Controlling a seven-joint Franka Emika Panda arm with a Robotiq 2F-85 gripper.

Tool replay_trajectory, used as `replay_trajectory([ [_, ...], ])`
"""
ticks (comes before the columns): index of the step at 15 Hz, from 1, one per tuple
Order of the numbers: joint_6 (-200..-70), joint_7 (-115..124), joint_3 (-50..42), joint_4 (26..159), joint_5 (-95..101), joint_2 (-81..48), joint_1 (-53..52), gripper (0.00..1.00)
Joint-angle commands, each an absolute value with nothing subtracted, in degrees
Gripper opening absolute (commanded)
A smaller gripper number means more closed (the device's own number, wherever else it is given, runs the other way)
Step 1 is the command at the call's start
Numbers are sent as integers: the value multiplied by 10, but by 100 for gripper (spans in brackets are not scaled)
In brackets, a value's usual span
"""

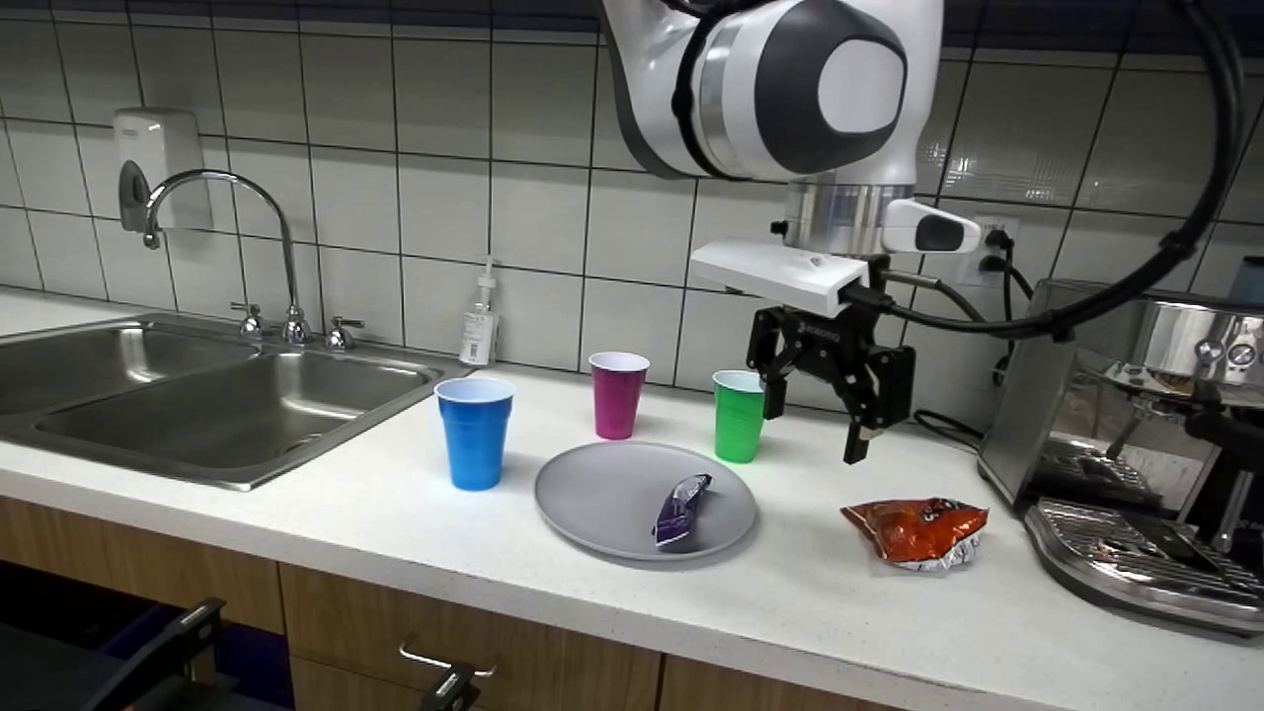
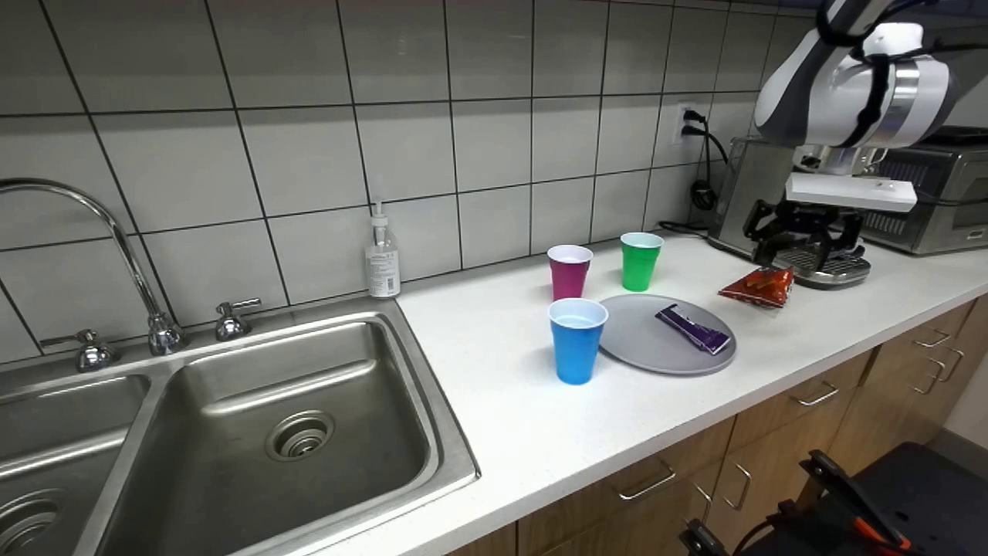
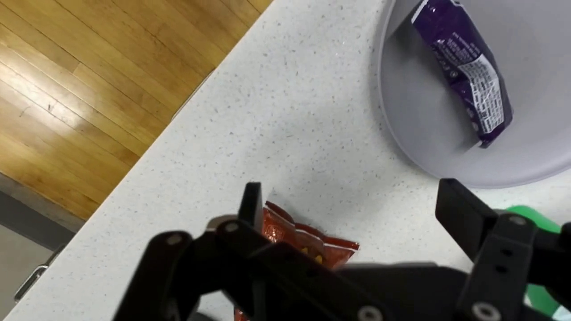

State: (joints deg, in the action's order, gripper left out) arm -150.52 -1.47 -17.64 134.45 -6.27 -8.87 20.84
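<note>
My gripper [image 1: 816, 427] is open and empty above the counter, and its spread fingers also show in the wrist view [image 3: 352, 200]. A crumpled red-orange snack bag [image 1: 918, 533] lies on the counter below it, apart from the fingers. In the wrist view the bag [image 3: 308, 236] is partly hidden behind the gripper's left finger and linkage. A grey plate [image 1: 602, 494] lies beside the bag, with a purple wrapped packet [image 1: 679, 513] on it. The packet [image 2: 693, 330] and plate [image 2: 641, 347] show in both exterior views.
Blue [image 1: 475, 434], magenta [image 1: 619, 397] and green [image 1: 738, 420] cups stand upright around the plate. A steel coffee machine [image 1: 1136, 434] stands beyond the bag. A steel sink [image 2: 309, 417], faucet [image 2: 100, 224] and soap bottle [image 2: 383, 262] are at the other end. The counter's front edge drops off.
</note>
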Motion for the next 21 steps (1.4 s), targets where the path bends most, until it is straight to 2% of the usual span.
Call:
replay_trajectory([
  [1, -1512, -21, -174, 1378, -34, -62, 188, 100],
  [21, -1578, 31, -160, 1404, 17, -120, 118, 100],
])
